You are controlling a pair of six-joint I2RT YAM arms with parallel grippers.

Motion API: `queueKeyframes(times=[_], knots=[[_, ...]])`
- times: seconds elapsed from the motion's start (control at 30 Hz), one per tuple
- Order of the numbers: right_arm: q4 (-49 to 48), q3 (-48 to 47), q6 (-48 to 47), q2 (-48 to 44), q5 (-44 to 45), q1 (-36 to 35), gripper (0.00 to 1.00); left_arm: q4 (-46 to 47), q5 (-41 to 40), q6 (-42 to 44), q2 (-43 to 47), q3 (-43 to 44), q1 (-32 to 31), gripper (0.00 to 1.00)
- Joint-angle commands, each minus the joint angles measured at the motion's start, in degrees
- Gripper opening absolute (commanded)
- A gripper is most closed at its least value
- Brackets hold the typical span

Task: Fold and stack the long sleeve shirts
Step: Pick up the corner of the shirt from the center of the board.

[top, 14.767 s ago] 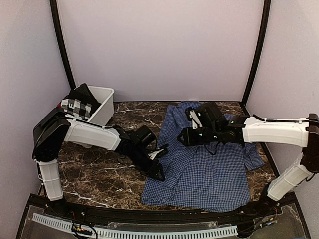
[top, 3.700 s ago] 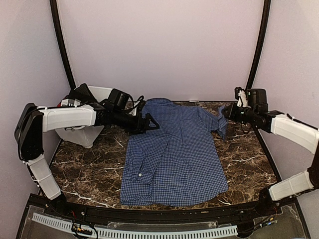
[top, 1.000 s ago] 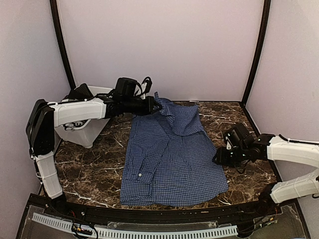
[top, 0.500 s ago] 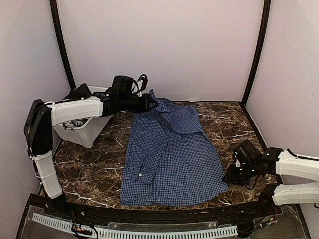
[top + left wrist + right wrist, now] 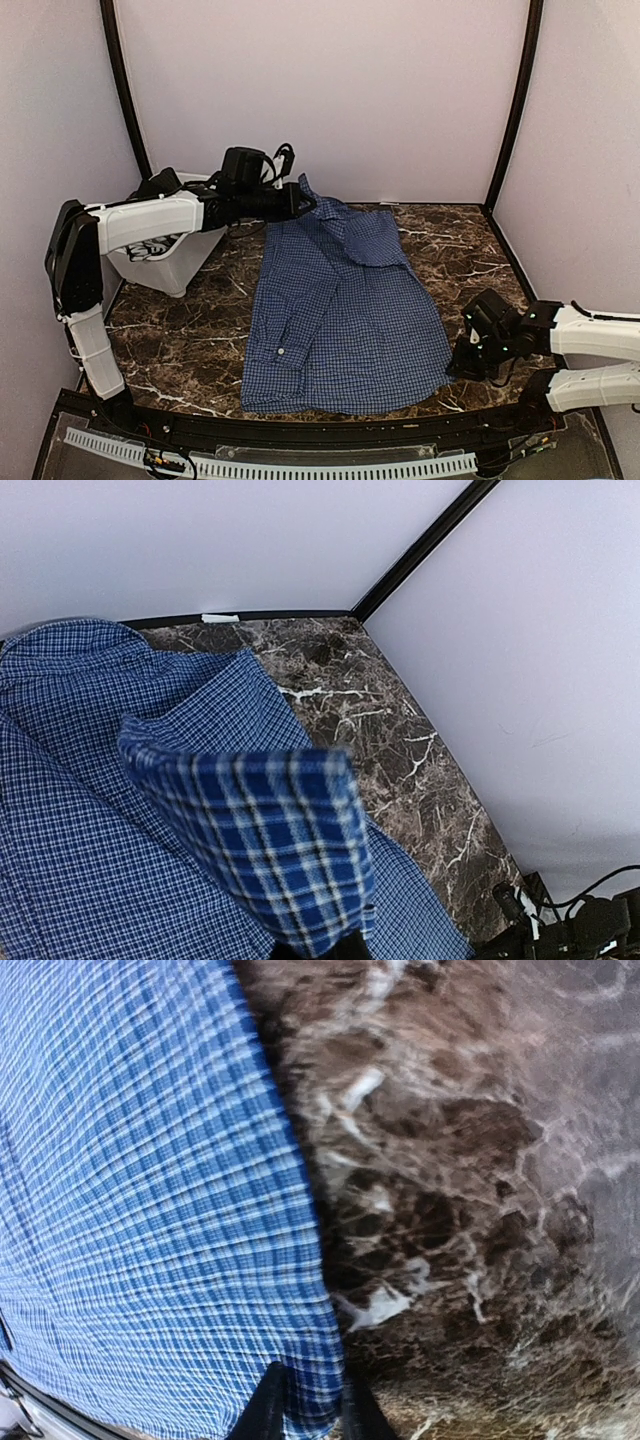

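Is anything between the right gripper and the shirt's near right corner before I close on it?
Nothing visible. The right gripper sits at the near right corner of the shirt, with one finger on each side of the hem edge. Only bare table lies beside it.

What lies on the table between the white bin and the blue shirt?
Just bare marble tabletop separates white bin from blue shirt; top view shows it.
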State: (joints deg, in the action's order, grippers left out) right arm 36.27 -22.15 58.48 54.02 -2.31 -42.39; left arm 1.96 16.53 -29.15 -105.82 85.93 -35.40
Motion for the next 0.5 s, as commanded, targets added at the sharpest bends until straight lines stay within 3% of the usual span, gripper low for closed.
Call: queueKeyframes(times=[0.0, 0.27, 0.47], knots=[[1.9, -0.8, 2.1, 0.1, 2.1, -0.8, 0.13, 0.8, 0.0, 0.4, 2.3, 3.1, 0.5, 0.00], [4.1, -5.5, 1.1, -2.5, 6.2, -1.3, 0.00, 1.0, -0.8, 0.9, 1.7, 5.6, 1.8, 0.00], [-0.1, -9.5, -1.8, 2.2, 6.3, -5.2, 0.00, 0.1, -0.9, 1.3, 1.8, 6.6, 3.7, 0.00]])
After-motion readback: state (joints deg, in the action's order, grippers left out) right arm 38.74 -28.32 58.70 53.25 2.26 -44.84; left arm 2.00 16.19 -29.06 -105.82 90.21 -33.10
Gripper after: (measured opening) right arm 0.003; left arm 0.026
